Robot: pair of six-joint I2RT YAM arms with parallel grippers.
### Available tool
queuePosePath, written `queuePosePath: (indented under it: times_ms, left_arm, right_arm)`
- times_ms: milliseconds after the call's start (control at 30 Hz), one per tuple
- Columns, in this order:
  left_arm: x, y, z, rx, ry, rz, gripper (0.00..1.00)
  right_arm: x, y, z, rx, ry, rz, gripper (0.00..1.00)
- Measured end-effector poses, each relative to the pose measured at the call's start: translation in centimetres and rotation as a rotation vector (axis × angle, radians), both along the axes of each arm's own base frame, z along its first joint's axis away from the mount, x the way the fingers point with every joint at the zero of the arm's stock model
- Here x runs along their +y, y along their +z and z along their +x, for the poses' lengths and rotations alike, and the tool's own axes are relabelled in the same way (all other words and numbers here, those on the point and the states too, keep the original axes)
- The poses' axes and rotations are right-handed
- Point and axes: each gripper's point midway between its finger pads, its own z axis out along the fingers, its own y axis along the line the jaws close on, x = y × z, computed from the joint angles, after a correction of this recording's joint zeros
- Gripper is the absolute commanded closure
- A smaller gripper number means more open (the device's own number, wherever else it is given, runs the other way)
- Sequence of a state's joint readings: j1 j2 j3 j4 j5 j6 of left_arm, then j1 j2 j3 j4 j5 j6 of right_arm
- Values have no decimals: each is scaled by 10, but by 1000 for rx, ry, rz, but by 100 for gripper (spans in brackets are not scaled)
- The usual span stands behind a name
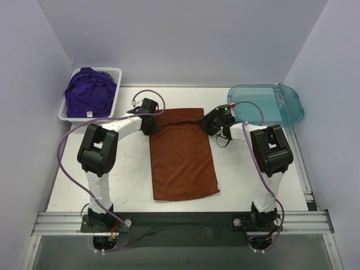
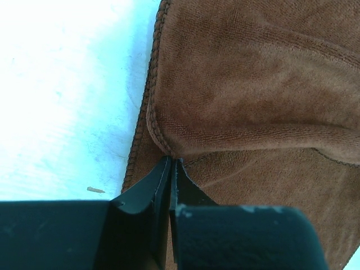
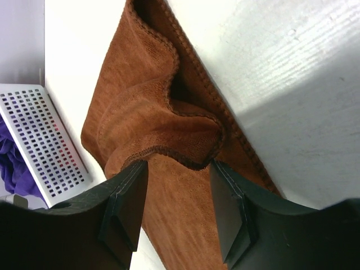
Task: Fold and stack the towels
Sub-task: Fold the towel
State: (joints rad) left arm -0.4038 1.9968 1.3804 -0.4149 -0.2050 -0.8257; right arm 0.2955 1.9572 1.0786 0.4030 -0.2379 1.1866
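As the rust towel (image 1: 183,154) looks limp, you grip hemmed corners (light too). Left gripper (image 2: 171,161) pinches the hem; right gripper (image 3: 179,169) gapes.

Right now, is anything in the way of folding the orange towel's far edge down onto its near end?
Nothing visible: the towel lies bare, with the basket and tray off at the far corners.

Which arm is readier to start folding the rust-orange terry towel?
Left. The left gripper is pinched shut on the rust-orange terry towel's far corner. The right gripper stands open around a bunched fold, unclamped.
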Motion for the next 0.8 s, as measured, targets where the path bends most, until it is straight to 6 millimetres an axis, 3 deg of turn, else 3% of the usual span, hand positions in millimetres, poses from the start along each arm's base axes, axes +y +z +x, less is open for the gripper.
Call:
queuePosePath:
  times_ms: [567, 800]
  left_arm:
    - [0, 10, -1, -15, -5, -27, 93]
    - [-1, 9, -2, -10, -8, -32, 93]
  right_arm:
    - [-19, -7, -11, 67, -190, -43, 51]
    - [-16, -8, -12, 81, -226, -28, 51]
